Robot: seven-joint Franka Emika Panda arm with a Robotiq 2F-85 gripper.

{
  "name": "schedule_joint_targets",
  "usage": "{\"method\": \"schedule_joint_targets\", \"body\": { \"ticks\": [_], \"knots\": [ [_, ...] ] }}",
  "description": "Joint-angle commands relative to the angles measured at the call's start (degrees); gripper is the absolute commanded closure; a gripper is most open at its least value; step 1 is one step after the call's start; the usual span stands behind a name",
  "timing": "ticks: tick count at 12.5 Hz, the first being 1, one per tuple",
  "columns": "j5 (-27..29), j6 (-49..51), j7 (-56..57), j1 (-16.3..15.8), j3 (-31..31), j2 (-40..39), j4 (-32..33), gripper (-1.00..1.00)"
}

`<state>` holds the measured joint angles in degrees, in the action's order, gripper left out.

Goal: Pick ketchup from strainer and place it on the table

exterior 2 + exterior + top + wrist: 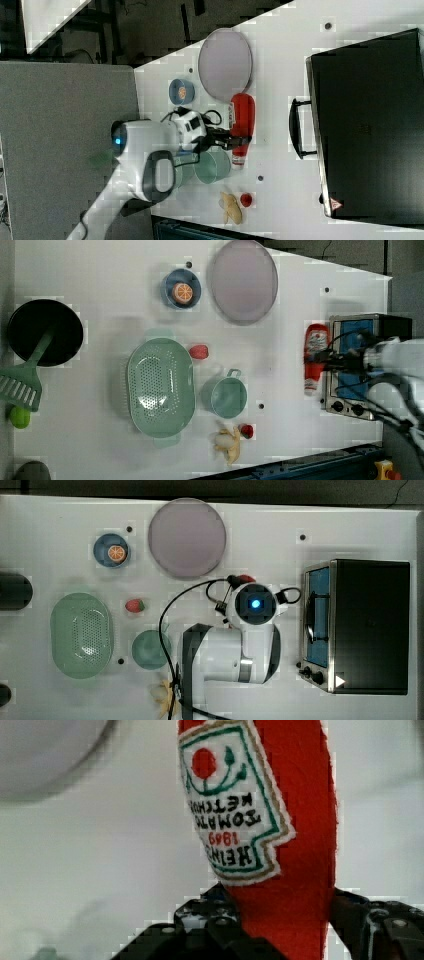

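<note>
The ketchup [315, 357] is a red bottle with a white label, lying lengthwise over the white table [280, 370] just off the toaster oven's front. My gripper [326, 363] is shut on the ketchup near its cap end. In the wrist view, dark fingers [200, 922] flank the ketchup [295, 845] on both sides. The right view has the ketchup [243, 120] below the round plate, with the gripper [234, 141] clamped across it. The top view catches a red sliver of the ketchup [245, 578] past my wrist. The pale green strainer [160, 387] stands far off with nothing in it. The bottle is held clear of the table.
A toaster oven [360, 625] stands close beside the bottle. A greyish round plate [186, 536], a blue bowl with an orange slice [112, 550], a strawberry [134, 605], a green cup [149, 649] and a banana [229, 442] lie about. A black pan [45, 332] sits at the left view's left.
</note>
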<state>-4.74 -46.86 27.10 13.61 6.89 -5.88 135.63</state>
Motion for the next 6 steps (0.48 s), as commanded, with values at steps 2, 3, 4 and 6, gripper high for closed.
{"method": "schedule_joint_targets", "body": {
  "ticks": [2, 3, 4, 6],
  "knots": [
    [0.13, -6.77, 1.9, -0.93, 0.59, -5.74, 0.2, -0.19],
    [0.13, -8.19, 1.92, -0.93, 0.7, -6.75, 0.18, -0.39],
    [0.12, -9.1, 1.9, -0.92, 0.82, -7.29, 0.22, -0.61],
    [0.12, -8.87, 1.69, -0.92, 0.97, -6.42, -0.47, -1.0]
  ]
}}
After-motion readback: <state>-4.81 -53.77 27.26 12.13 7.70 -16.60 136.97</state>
